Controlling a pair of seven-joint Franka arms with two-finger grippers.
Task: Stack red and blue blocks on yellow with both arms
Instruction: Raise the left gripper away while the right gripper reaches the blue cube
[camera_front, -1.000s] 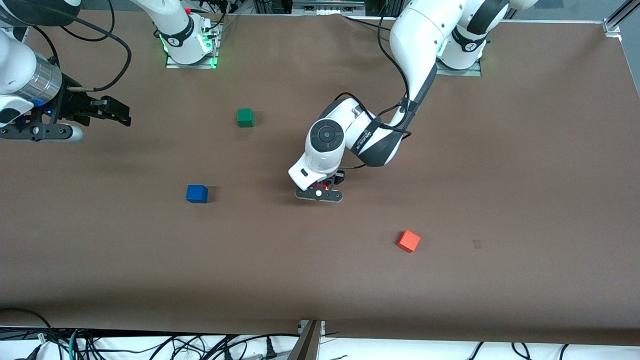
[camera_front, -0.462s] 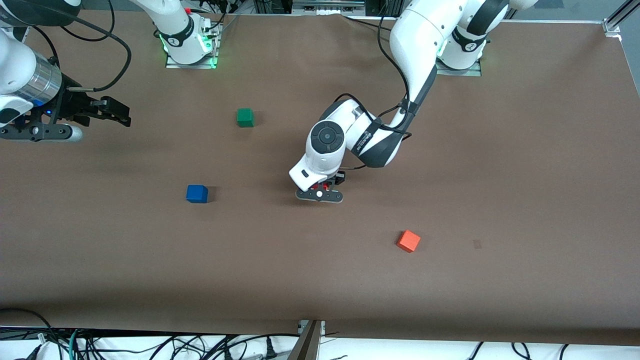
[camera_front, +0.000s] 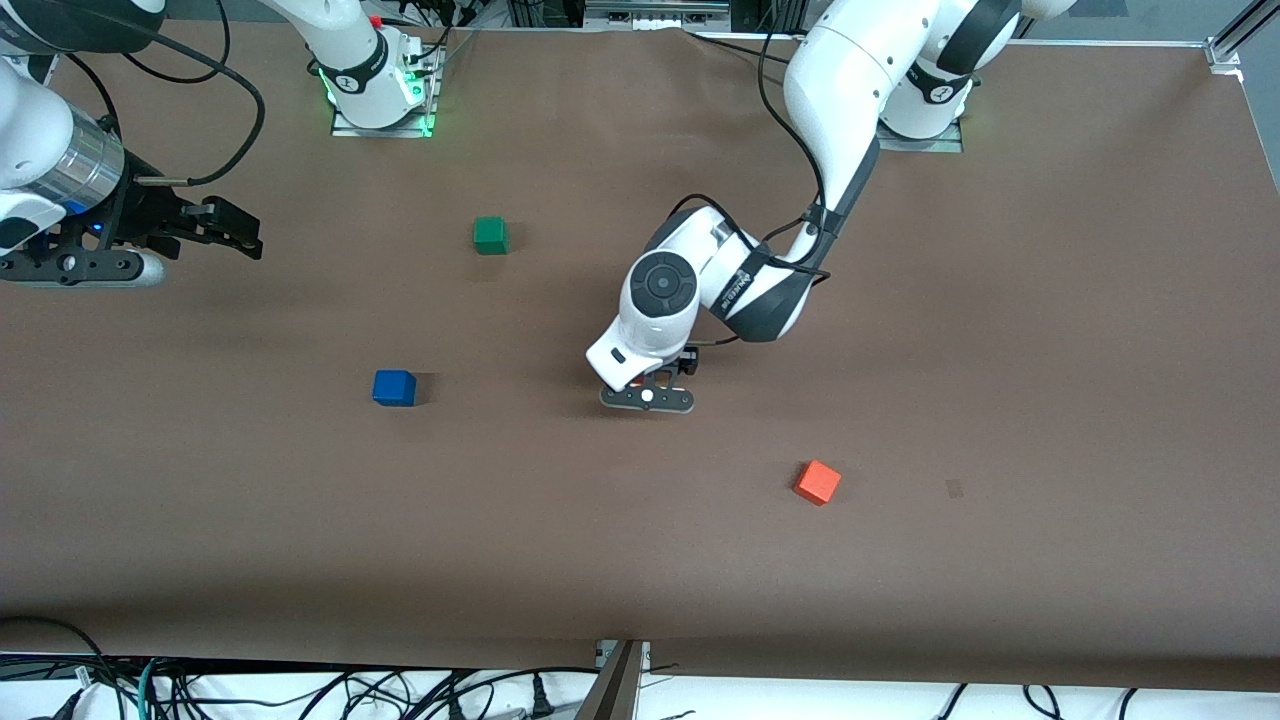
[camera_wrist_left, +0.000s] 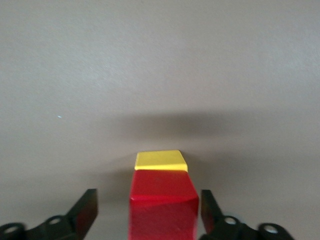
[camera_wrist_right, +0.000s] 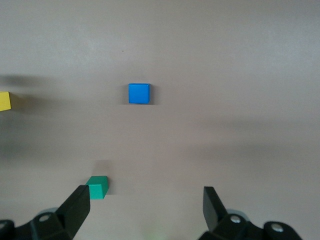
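Left gripper (camera_wrist_left: 145, 212) spreading fingers beside red block (camera_wrist_left: 162, 202), sitting on yellow block (camera_wrist_left: 160, 160). Right gripper (camera_wrist_right: 145, 207) waiting, fingers spread, above table (camera_front: 1000, 350).

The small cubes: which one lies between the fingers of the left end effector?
The deep red matte cube. It sits between the open fingers of the left end effector, with the bright yellow cube beneath it; the other cubes lie apart.
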